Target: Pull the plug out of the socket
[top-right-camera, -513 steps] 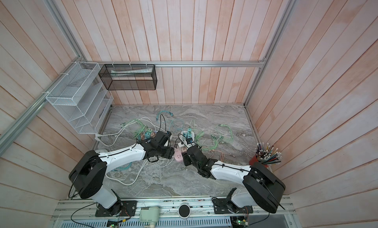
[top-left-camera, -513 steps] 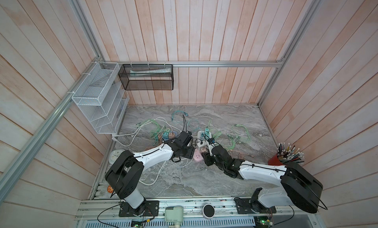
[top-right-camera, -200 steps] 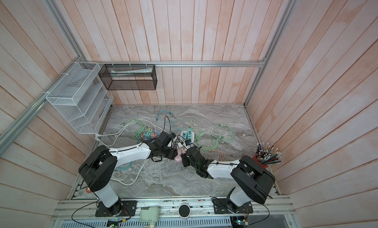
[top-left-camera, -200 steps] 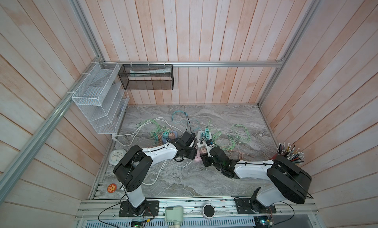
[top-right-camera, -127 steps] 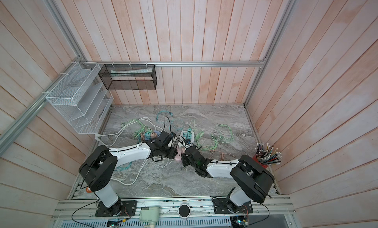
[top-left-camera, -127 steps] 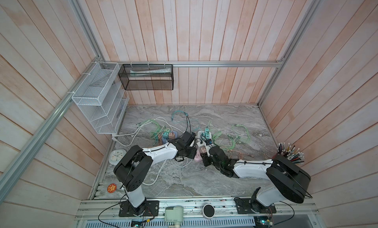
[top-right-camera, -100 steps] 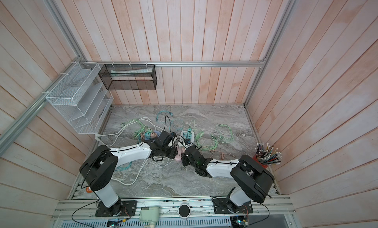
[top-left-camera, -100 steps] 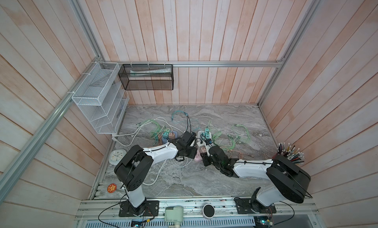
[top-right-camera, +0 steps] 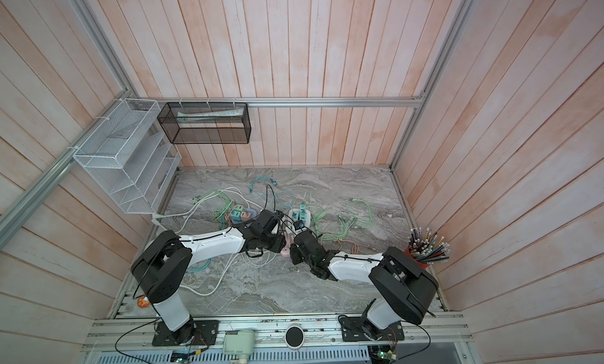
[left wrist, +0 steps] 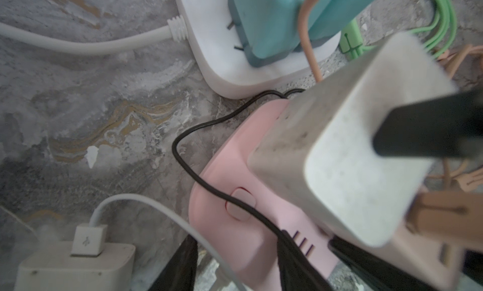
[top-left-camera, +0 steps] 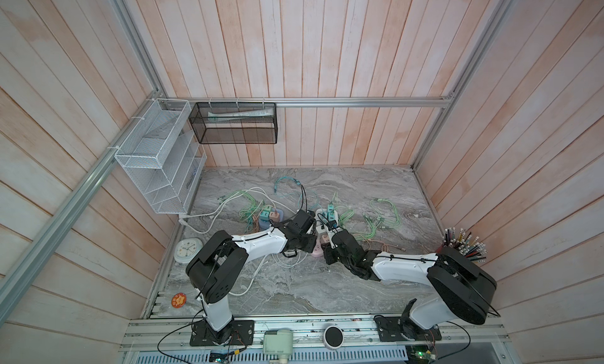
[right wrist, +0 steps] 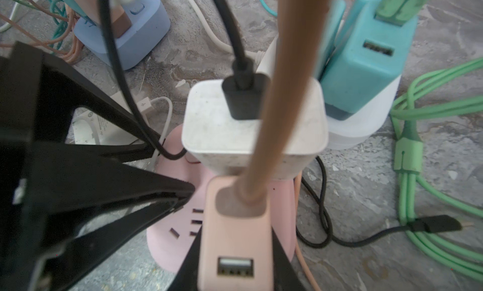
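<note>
The pink socket [top-left-camera: 316,252] [top-right-camera: 285,252] lies mid-table between both arms. In the left wrist view my left gripper [left wrist: 235,263] is part open at the socket's rounded end [left wrist: 235,198], one black finger by its edge and the other over its top face. A pink plug [right wrist: 235,237] with a peach cable stands seated in the socket [right wrist: 170,237]. My right gripper [right wrist: 235,266] is shut on the pink plug, its fingers [right wrist: 285,271] pressed against both flanks. A white charger [right wrist: 253,130] with a black cable sits in the same socket, just beyond the plug.
A white power strip with teal chargers [right wrist: 366,67] lies just beyond the socket's far end. A blue socket cube [right wrist: 130,33], a loose white charger [left wrist: 73,266] and green cables [right wrist: 431,172] lie close around. A pencil cup [top-left-camera: 464,244] stands at the right, a clock [top-left-camera: 189,249] at the left.
Both arms have stayed at the pink socket. The jaws of both grippers have closed in, the left only partway and the right on the pink plug.
</note>
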Controlling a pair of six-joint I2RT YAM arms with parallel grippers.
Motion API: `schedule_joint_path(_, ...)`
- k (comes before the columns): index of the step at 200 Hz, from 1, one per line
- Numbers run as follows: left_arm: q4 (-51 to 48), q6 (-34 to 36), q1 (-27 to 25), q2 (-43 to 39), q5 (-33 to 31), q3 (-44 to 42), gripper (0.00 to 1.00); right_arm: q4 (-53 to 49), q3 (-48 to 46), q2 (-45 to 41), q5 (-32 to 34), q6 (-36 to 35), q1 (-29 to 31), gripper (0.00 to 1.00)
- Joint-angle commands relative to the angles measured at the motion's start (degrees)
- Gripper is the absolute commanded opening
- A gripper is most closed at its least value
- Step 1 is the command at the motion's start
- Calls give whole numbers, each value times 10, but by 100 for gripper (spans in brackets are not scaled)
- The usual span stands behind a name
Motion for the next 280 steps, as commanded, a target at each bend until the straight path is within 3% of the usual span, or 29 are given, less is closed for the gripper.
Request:
schedule_joint_path(1,-33,-3,-7,43,6,-17,50,-12,16,-10,-5,-3,5,9)
schedule_joint_path(74,-30,-6,-11,69,5,-13,50,-37,48,13,27,-9,34,8)
schedule_joint_path(162,-37,-8,-29,80,-27,-10,50,-128,105,26,72,52,33,7)
schedule_joint_path(233,-36,-6,-31,75,-39,-23,50,-116,71,-2,74,72,25,7)
schedule_joint_path(280,-11,-11,-29,79,-9,-31,50,-140,111,17,59,45,29,4)
